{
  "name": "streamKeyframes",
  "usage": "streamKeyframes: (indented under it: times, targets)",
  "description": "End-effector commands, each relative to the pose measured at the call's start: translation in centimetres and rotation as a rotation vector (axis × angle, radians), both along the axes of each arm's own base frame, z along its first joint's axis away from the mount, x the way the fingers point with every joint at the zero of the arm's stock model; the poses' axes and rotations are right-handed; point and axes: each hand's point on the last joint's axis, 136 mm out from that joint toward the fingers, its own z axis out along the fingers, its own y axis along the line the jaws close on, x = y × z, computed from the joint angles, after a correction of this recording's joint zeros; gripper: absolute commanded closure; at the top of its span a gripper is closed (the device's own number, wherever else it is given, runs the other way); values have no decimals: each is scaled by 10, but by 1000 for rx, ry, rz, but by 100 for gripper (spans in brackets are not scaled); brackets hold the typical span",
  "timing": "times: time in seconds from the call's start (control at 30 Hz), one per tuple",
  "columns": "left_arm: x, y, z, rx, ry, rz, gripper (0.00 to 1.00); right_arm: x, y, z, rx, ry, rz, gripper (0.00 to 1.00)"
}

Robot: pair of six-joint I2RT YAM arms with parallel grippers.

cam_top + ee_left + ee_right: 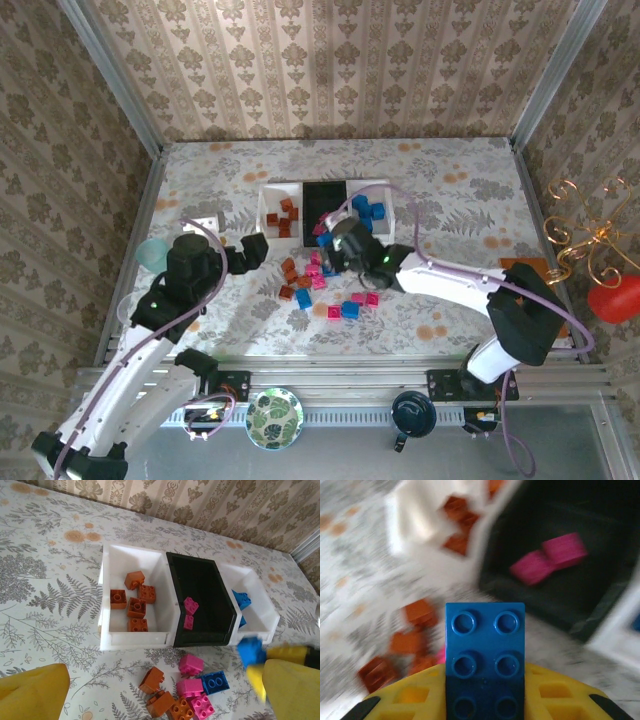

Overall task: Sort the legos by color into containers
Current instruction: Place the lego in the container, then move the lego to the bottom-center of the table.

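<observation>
Blue goes to blue: the right gripper [485,702] is clamped on a single blue brick [485,645], held studs-up between its yellow fingers just in front of the containers [135,639], in the carrying step of the colour sort. The row of three trays shows the scheme: orange-brown bricks [132,605] in one outer white tray [150,562], two pink bricks [190,612] in the black middle tray [200,580], and blue bricks [241,600] in the other white tray [269,622]. The left gripper [162,692] hangs with its jaws spread wide and nothing between them, to the left of the loose legos [312,280] of all three colours lying on the patterned table [200,180] near the trays. The next move appears to call for lifting the brick over the rim of the white tray that holds blue, not the black one beside it, before the fingers part. The right wrist view is blurred, so the clearance over that rim cannot be told. The left arm looks placed to pick from the pile.
</observation>
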Motion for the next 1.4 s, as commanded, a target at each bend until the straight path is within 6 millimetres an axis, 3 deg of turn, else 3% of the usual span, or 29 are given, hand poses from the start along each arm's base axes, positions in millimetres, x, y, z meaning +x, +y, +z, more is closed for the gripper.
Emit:
streamKeyframes:
  times: [0.0, 0.1, 0.2, 0.37, 0.4, 0.47, 0.53, 0.67, 0.83, 1.0, 1.2, 1.37]
  targets:
    - [1, -6, -7, -18, 15, -28, 0, 41, -40, 10, 40, 38, -178, 77]
    - [0, -10, -16, -25, 41, -47, 0, 76, -74, 5, 34, 100, -311, 77]
    - [-3, -13, -28, -22, 76, -61, 0, 101, -95, -5, 45, 171, -395, 76]
    - [-7, -16, -49, -5, 143, -78, 1, 126, -101, -14, 30, 239, -430, 71]
    - [-7, -16, -52, -6, 150, -81, 1, 130, -100, -15, 27, 244, -430, 66]
    - [-8, -18, -57, -12, 161, -87, 1, 136, -96, -12, 33, 245, -418, 47]
    - [-8, -20, -61, -9, 171, -91, 1, 142, -91, 0, 51, 226, -404, 35]
    - [-7, -24, -63, -3, 181, -105, 0, 139, -85, 31, 105, 183, -372, 29]
    - [-8, -30, -67, -7, 184, -122, 0, 101, -69, 61, 147, 138, -291, 27]
    - [-12, -39, -76, -10, 198, -148, 0, 42, -53, 62, 144, 128, -205, 26]
    - [-18, -46, -93, -11, 232, -168, 0, -29, -39, 23, 87, 189, -98, 26]
    - [-20, -47, -103, -6, 252, -171, 0, -65, -37, -20, -6, 254, -64, 26]
